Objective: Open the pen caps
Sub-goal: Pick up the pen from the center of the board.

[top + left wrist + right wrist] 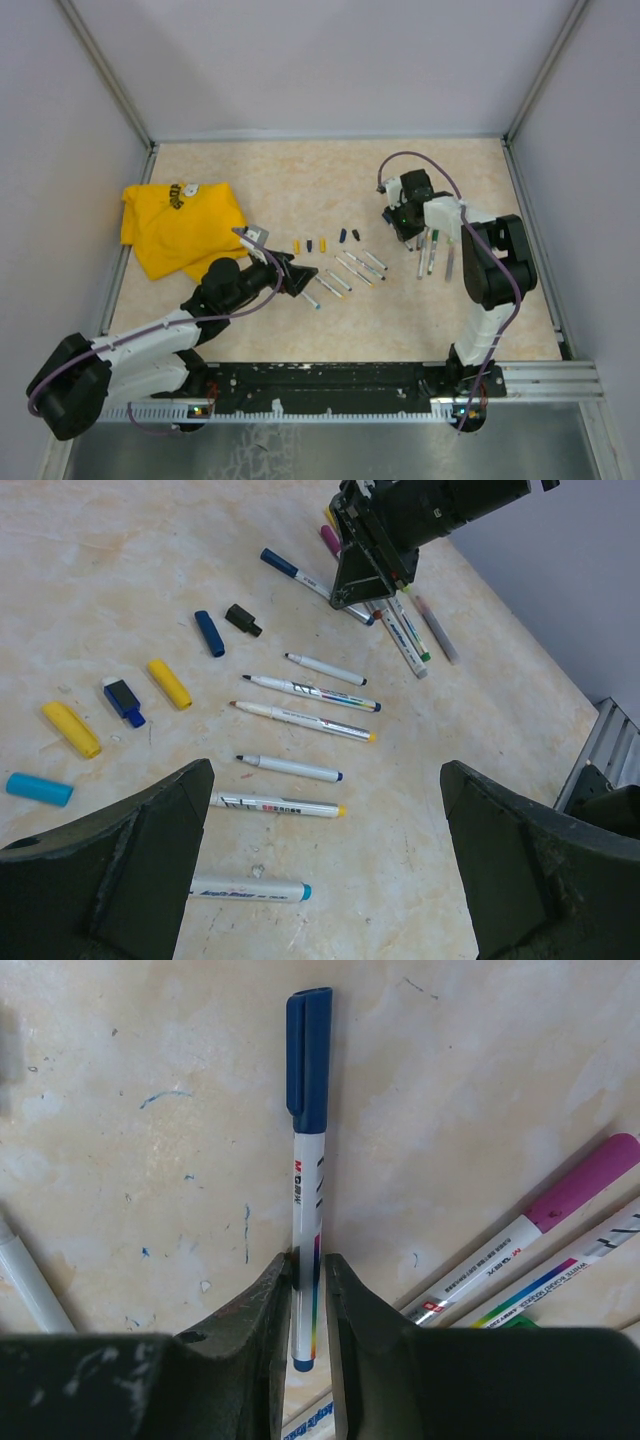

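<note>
My right gripper is slightly open around the white barrel of a pen that still wears its dark blue cap, lying on the table. The left wrist view shows this gripper and that pen too. My left gripper is wide open and empty above several uncapped pens. Loose caps lie to the left: cyan, yellow, blue, yellow, dark blue, black. From above, the left gripper is near the pen row and the right gripper is at the far right.
A crumpled yellow cloth lies at the back left. A magenta-capped pen and other capped pens lie beside my right gripper. Grey walls and metal rails bound the table.
</note>
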